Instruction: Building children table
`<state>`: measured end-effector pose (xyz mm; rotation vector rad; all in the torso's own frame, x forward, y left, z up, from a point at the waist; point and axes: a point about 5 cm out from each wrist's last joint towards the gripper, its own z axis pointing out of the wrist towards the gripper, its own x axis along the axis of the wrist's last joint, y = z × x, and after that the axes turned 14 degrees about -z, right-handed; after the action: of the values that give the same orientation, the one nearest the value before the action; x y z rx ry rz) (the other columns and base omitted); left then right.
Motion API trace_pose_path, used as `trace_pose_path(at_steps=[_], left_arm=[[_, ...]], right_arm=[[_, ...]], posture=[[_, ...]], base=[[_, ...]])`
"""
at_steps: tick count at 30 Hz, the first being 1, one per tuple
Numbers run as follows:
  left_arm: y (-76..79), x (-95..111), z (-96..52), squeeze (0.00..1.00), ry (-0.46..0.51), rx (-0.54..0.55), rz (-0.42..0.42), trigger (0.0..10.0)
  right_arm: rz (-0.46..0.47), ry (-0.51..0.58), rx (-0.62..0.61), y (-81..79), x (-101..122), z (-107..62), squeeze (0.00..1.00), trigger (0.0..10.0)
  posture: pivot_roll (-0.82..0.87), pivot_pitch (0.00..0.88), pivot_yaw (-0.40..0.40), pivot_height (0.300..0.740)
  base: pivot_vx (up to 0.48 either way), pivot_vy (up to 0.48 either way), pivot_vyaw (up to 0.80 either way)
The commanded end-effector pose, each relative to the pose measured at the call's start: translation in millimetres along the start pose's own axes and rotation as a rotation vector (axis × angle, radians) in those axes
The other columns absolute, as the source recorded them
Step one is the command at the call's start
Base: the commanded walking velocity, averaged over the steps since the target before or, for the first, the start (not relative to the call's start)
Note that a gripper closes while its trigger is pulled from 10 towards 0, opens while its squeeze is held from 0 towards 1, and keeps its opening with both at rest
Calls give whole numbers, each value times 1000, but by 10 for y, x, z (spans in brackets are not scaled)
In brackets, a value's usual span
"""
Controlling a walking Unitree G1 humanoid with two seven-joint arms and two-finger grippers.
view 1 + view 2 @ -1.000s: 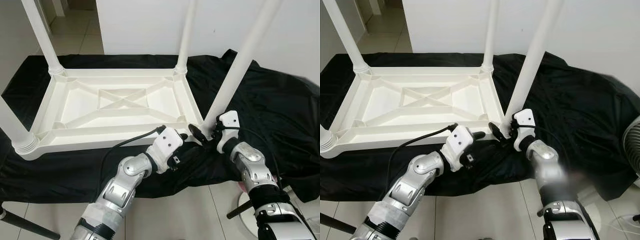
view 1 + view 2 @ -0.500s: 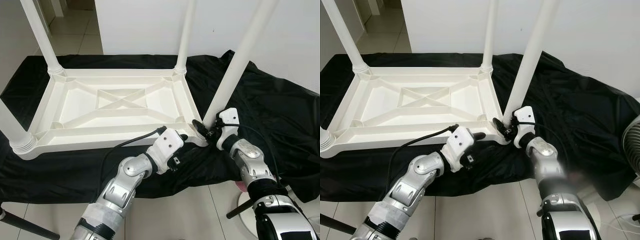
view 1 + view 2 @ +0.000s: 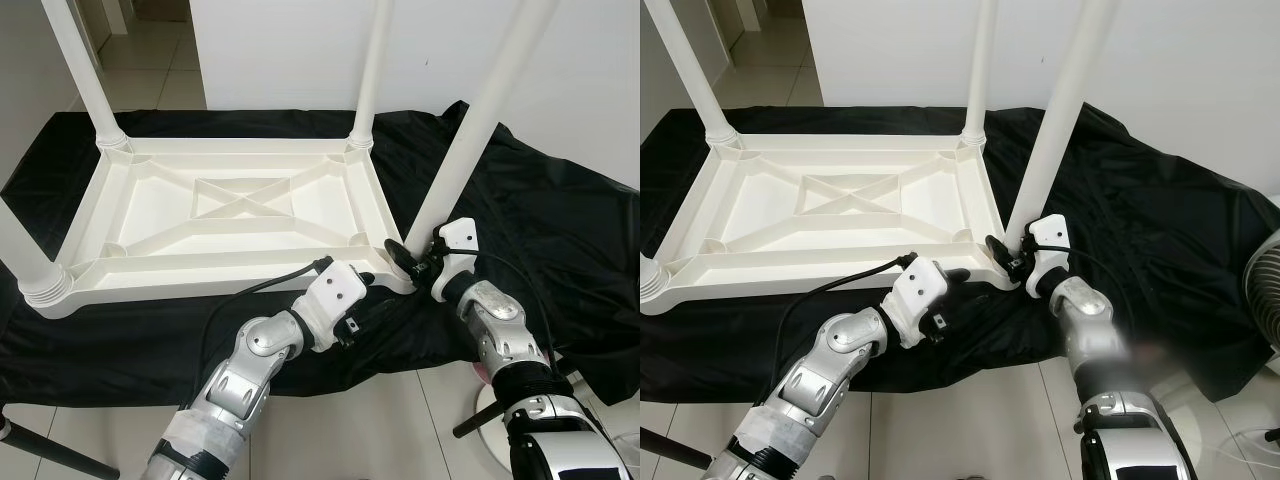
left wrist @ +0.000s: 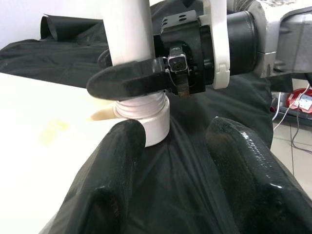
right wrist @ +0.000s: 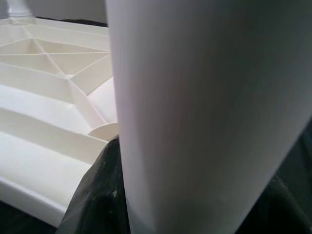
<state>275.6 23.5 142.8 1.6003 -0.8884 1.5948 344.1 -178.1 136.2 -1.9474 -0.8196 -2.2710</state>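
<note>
A white plastic children's table point(image 3: 230, 205) is lying upside down on a black cloth point(image 3: 560, 220) that is spread over a raised work table. Its ribbed underside, with a crossed brace in the middle, is facing up, and white legs are standing up from its corners. The near right leg point(image 3: 455, 170) is rising from the corner socket point(image 4: 146, 124) nearest the robot's right arm and is leaning slightly away to the right.

The right tool point(image 3: 412, 258) is being held at the base of that leg, just above the socket. In the left wrist view one of its black fingers point(image 4: 129, 83) is seen lying across the front of the leg, right above the ribbed collar, and the tool is closed around the leg. In the right wrist view the leg point(image 5: 204, 112) is seen very close, with the table's ribbed underside point(image 5: 44, 73) beside it.

The left tool point(image 3: 368, 290) is being held low at the near edge of the table, just beside the same corner, over the black cloth. Its two fingers point(image 4: 248, 170) are standing well apart, with nothing between them but cloth, and the socket is lying just ahead of them.

Part of a white fan point(image 3: 1265, 300) is visible at the right edge, beyond the cloth.
</note>
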Motion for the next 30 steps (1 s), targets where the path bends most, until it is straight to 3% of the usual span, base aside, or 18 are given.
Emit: trace_pose_path(at_steps=[1, 7, 10, 14, 18, 23, 29, 30], left_arm=[[22, -31, -8, 0, -9, 3, 0, 10000], [54, -57, -24, 0, -14, 0, -10, 10000], [69, -70, -15, 0, -17, 0, -19, 10000], [75, -70, -17, 0, -16, 0, -21, 10000], [91, -86, -29, 0, -20, -2, -23, 10000], [90, -81, -21, 0, -24, -8, -20, 10000], [76, -71, -18, 0, -23, -8, -16, 10000], [67, -67, -17, 0, -22, -7, -14, 10000]], right_arm=[[-3, -63, -21, -41, -95, -43, 0, 10000], [7, -87, -158, -156, -46, -39, 0, 10000], [77, -137, -320, -248, -43, -44, 0, 10000], [88, -152, -386, -284, -33, -54, 0, 10000], [165, -188, -589, -409, 18, -44, 0, 10000], [182, -179, -558, -492, 84, 14, 0, 10000], [156, -175, -550, -485, 103, 8, 0, 10000], [140, -174, -546, -483, 113, 6, 278, 10000]], posture=[[-59, 45, -37, 740], [-70, 49, -37, 740], [-66, 49, -44, 740], [-66, 49, -45, 740], [-64, 49, -42, 740], [-66, 42, -39, 740], [-65, 40, -38, 740], [-65, 31, -35, 740]], base=[[0, 0, 0], [0, 0, 0], [0, 0, 0], [0, 0, 0], [0, 0, 0], [0, 0, 0], [0, 0, 0], [0, 0, 0]])
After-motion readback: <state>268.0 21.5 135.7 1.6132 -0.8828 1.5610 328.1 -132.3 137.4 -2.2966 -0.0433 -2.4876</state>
